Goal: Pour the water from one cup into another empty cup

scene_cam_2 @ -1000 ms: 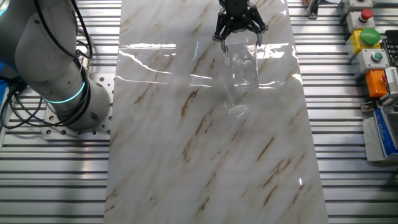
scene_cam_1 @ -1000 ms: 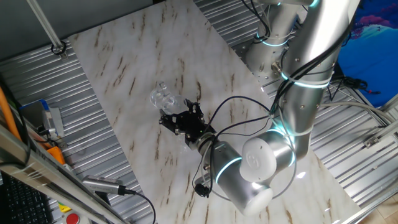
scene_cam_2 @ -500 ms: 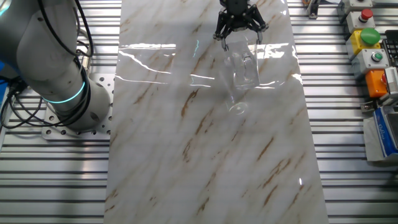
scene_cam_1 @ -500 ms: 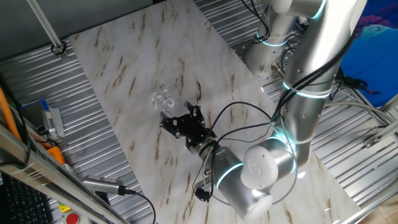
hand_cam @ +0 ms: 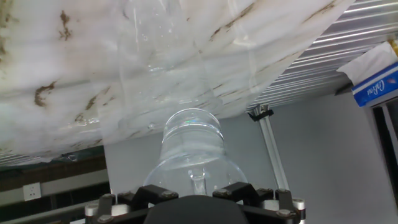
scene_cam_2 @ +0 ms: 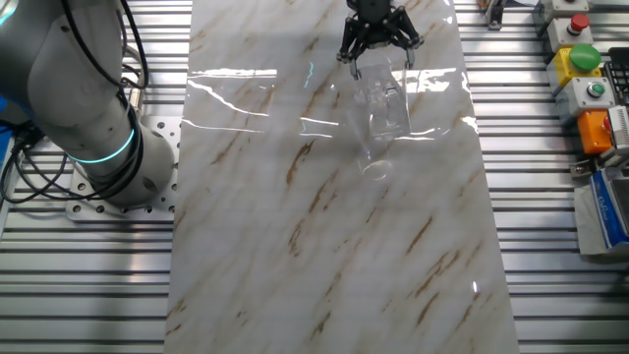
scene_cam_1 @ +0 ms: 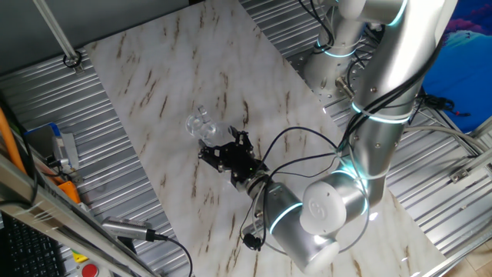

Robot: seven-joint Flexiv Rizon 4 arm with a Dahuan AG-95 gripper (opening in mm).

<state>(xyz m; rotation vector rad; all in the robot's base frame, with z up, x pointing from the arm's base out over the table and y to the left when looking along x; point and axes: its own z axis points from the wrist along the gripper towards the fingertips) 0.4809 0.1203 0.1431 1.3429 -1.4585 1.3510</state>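
My gripper (scene_cam_2: 376, 55) is shut on the larger clear tumbler (scene_cam_2: 385, 98) and holds it strongly tilted, with its mouth towards the smaller clear cup (scene_cam_2: 374, 163), which stands on the marble tabletop just beyond it. In one fixed view the gripper (scene_cam_1: 223, 145) sits right of the two glasses, the tumbler (scene_cam_1: 211, 132) against the small cup (scene_cam_1: 196, 120). In the hand view the tumbler (hand_cam: 191, 144) fills the gap between my fingers (hand_cam: 155, 193), seen from its base. The small cup (hand_cam: 165, 56) shows faintly past it. The water shows only as faint glints inside the tumbler.
The marble board (scene_cam_2: 295, 256) lies on a ribbed metal table. A button box (scene_cam_2: 580, 69) and a tissue pack (scene_cam_2: 604, 211) sit at the right edge. The arm's base (scene_cam_2: 88, 128) stands on the left. Cables (scene_cam_1: 292, 146) trail behind the wrist.
The arm's elbow has shifted slightly. The tumbler stays tilted over the small cup in about the same place. The grip has not changed.
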